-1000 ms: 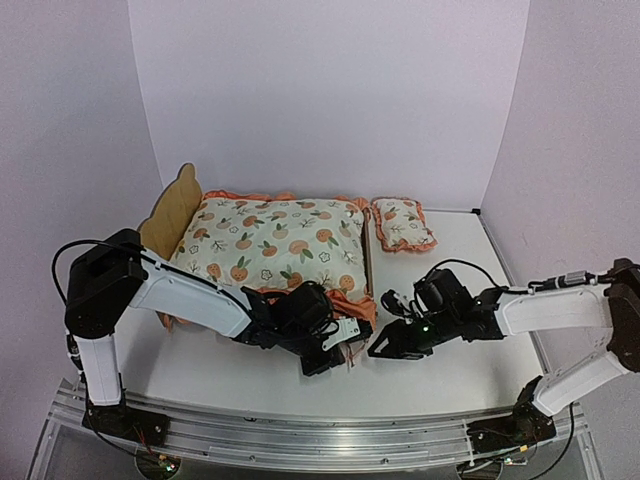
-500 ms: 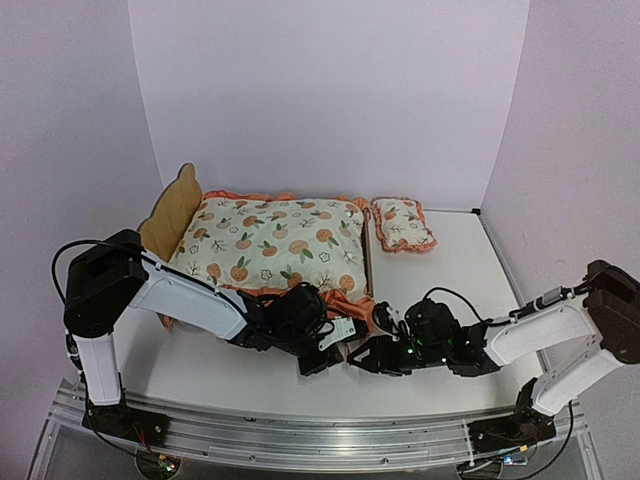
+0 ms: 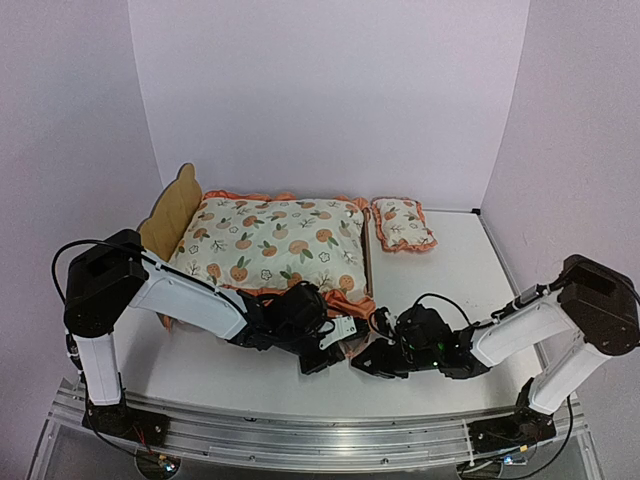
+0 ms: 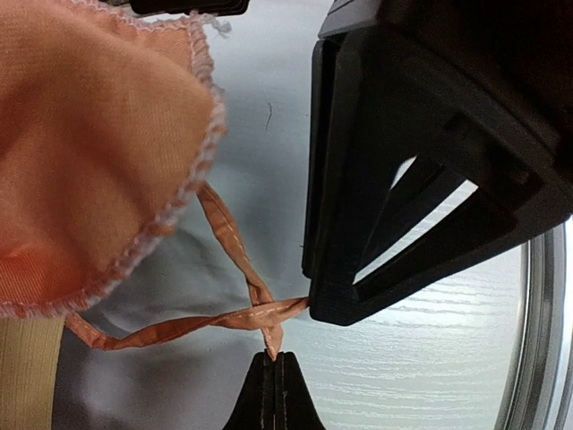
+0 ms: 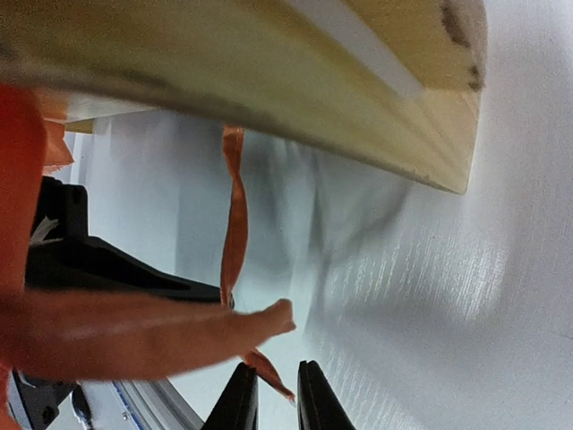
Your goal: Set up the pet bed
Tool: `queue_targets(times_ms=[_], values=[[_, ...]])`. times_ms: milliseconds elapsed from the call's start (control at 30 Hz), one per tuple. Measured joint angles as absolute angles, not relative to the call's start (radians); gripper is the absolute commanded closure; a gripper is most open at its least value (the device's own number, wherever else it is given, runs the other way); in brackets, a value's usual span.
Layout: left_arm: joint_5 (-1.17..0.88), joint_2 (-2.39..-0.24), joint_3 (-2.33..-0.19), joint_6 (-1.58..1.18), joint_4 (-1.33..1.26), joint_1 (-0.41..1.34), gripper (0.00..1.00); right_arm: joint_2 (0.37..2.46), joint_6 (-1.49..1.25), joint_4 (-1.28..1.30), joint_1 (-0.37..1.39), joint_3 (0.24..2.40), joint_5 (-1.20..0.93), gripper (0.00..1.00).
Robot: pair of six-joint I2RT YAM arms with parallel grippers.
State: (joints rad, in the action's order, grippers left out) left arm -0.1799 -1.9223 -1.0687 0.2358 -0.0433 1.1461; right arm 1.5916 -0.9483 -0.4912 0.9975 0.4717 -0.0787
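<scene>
**Fig.** The pet bed stands left of centre on the tabletop. The left claw pinches the orange tie. The right claw, narrow, brackets a strand end. We advise closing fully on it before pulling gently.

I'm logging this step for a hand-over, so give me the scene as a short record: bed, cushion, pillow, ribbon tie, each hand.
pet bed: on the table, headboard at the left
cushion: lying on the bed frame
pillow: on the table, beside the bed's foot end
ribbon tie: orange, trailing from the cushion's near corner
left hand: shut on the ribbon tie
right hand: at the bed's near corner, fingers narrowly apart around a ribbon end; grip unclear
</scene>
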Motion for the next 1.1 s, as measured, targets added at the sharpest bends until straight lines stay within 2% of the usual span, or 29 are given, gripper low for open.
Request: queue_targets(times_ms=[67, 333, 733, 967, 1100], values=[[-0.18, -1.922, -1.069, 0.236, -0.046, 1.146, 1.0, 1.598, -0.948, -0.5, 0.997, 0.472, -0.079, 1.0], [-0.171, -1.923, -1.072, 0.236, -0.038, 1.14, 1.0, 1.593, -0.944, -0.52, 0.996, 0.452, -0.095, 1.0], [-0.187, -1.923, -1.184, 0.297, 0.085, 1.072, 1.0, 1.437, -0.921, -0.383, 0.993, 0.344, -0.145, 1.0], [-0.194, -1.928, -1.207, 0.342, 0.096, 1.073, 1.0, 1.365, -0.837, -0.2, 0.991, 0.388, -0.131, 0.76], [-0.199, -1.939, -1.209, 0.365, 0.095, 1.073, 1.0, 1.3, -0.772, -0.111, 0.964, 0.429, -0.118, 0.69]])
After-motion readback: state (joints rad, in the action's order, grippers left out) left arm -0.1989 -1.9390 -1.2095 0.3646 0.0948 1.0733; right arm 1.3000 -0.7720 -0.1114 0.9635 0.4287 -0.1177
